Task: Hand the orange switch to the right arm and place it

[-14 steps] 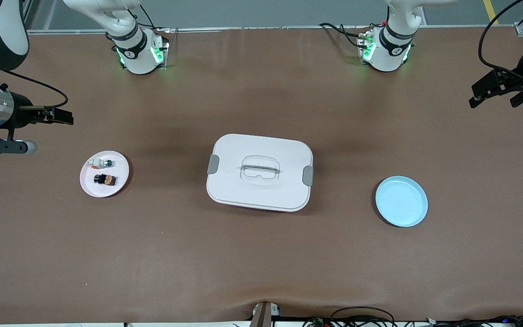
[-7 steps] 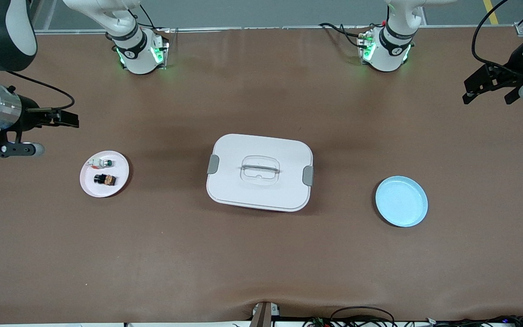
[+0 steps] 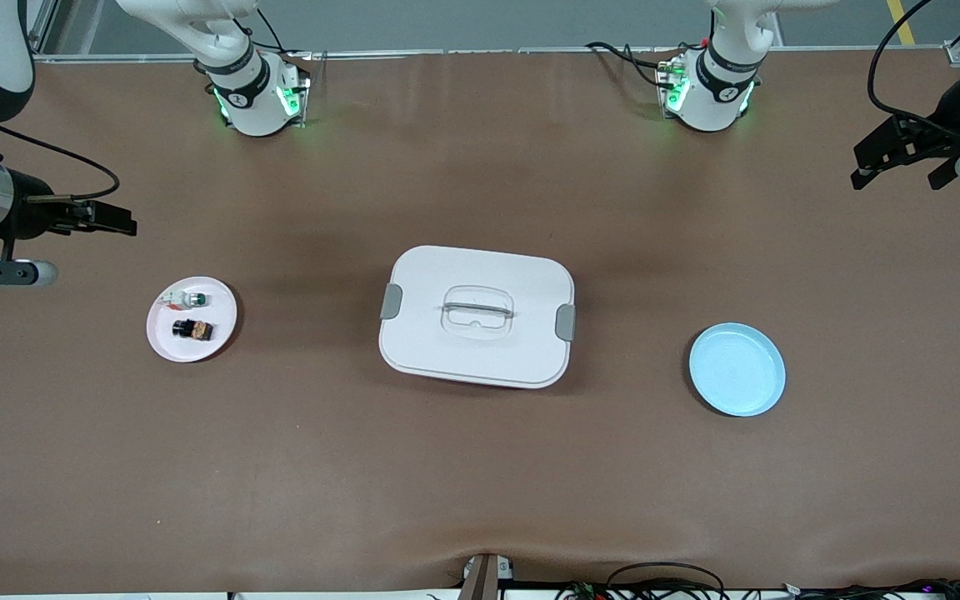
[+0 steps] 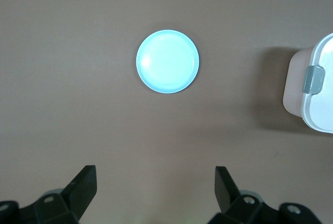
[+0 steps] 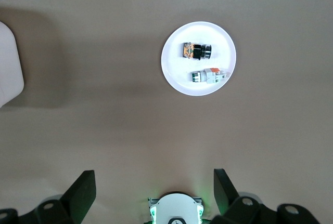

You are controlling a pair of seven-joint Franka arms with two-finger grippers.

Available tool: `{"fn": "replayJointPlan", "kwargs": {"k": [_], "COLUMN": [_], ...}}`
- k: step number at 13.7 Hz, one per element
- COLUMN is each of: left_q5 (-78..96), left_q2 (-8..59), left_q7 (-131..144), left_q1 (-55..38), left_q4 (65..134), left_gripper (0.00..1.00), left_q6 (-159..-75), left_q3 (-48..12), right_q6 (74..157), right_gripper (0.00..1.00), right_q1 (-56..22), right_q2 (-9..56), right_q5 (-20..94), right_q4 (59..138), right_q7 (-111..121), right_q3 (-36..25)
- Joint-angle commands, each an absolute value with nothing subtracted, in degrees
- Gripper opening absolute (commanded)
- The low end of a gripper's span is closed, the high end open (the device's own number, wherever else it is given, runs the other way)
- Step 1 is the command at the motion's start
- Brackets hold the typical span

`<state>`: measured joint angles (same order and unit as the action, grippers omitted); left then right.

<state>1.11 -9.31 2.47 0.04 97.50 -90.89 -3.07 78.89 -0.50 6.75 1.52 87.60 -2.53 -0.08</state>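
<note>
The orange switch (image 3: 193, 330), a tiny black part with an orange face, lies on a small white plate (image 3: 220, 315) toward the right arm's end of the table. In the right wrist view the switch (image 5: 196, 50) shows on that plate (image 5: 174, 57). My right gripper (image 3: 117, 221) is open and empty, up in the air off that end of the table; its fingertips (image 5: 86, 182) stand wide apart. My left gripper (image 3: 899, 169) is open and empty, up over the left arm's end of the table, and it also shows in its own wrist view (image 4: 156, 174).
A white-and-green part (image 3: 185, 299) lies on the same plate, beside the switch. A white lidded box (image 3: 477, 315) with a handle stands mid-table. An empty light blue plate (image 3: 737, 369) lies toward the left arm's end. Another arm's base (image 5: 176, 211) shows between the right fingers.
Both arms have shifted slightly while held up over their ends of the table. Both grippers stay open. Nothing on the table has moved.
</note>
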Motion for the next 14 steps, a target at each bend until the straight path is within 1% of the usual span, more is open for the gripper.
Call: {"fn": "replayJointPlan", "kwargs": {"k": [1, 3, 6, 12, 14], "left_q5": [0.5, 0.5, 0.5, 0.5, 0.5], "left_q2": [-9.9, -9.9, -10.0, -10.0, -9.9], "left_q7": [2.8, 2.8, 2.8, 2.8, 2.8], "left_q1": [0.0, 0.0, 0.0, 0.0, 0.0], "left_q4": [97.4, 97.4, 97.4, 97.4, 97.4], "left_gripper": [1.0, 1.0, 1.0, 1.0, 1.0], "left_q6": [-90.1, -90.1, -90.1, -89.7, -89.7], "left_q3": [-3.1, -3.1, -3.2, -3.2, -3.2], "right_q6": [77.1, 75.8, 75.6, 78.4, 80.0], "right_gripper": [1.0, 1.0, 1.0, 1.0, 1.0], "right_q1": [0.7, 2.0, 1.4, 1.1, 0.9], "right_q2": [7.6, 7.6, 7.3, 7.0, 6.9], "right_q5": [3.3, 4.2, 4.1, 4.4, 3.2], "right_q4": [84.9, 85.0, 85.3, 85.3, 85.3], "right_q7": [-3.2, -2.6, -2.1, -1.7, 3.0], "right_q3": [-0.2, -0.1, 0.3, 0.3, 0.3]}}
